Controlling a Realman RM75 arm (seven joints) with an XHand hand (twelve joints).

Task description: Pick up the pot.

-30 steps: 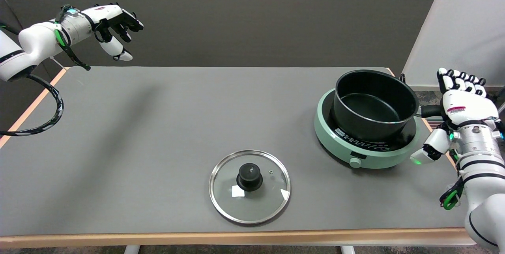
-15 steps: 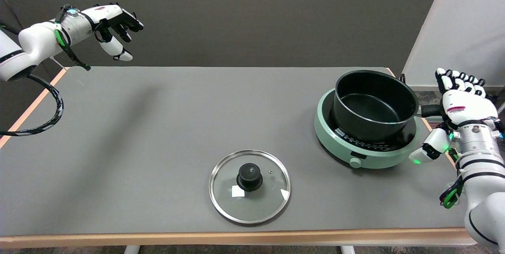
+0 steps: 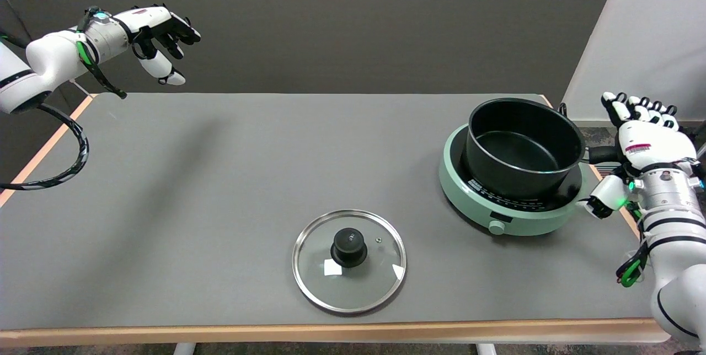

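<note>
A: Different from a second ago?

B: Right hand (image 3: 648, 148) a little farther toward the bench's far edge than before, thumb drawn in closer to the cooker's rim instead of hanging out over the bench top. Everything else unmoved.

A: State of the hand?

B: Holding nothing. Fingers (image 3: 634, 107) extended upward side by side, thumb spread off to the side. Back of the hand toward the camera.

A: And the pot?

B: Black pot (image 3: 524, 145), empty, upright on the green induction cooker (image 3: 510, 217) near the bench's far right corner. Lid off.

A: Relative to the hand?

B: Just beside it, on the side toward the bench's left edge. Pot handle (image 3: 602, 155) sticking out toward the bench's right edge, its outer end hidden behind the hand. Cannot tell whether palm and handle touch. Thumb just beside the cooker's rim, below the handle.

A: Anything else on the bench?

B: Glass lid (image 3: 349, 260) with a black knob, flat on the grey bench (image 3: 220, 178) near the middle of the near edge, well apart from the pot. Left hand (image 3: 157, 27) up in the air beyond the far left corner.
</note>
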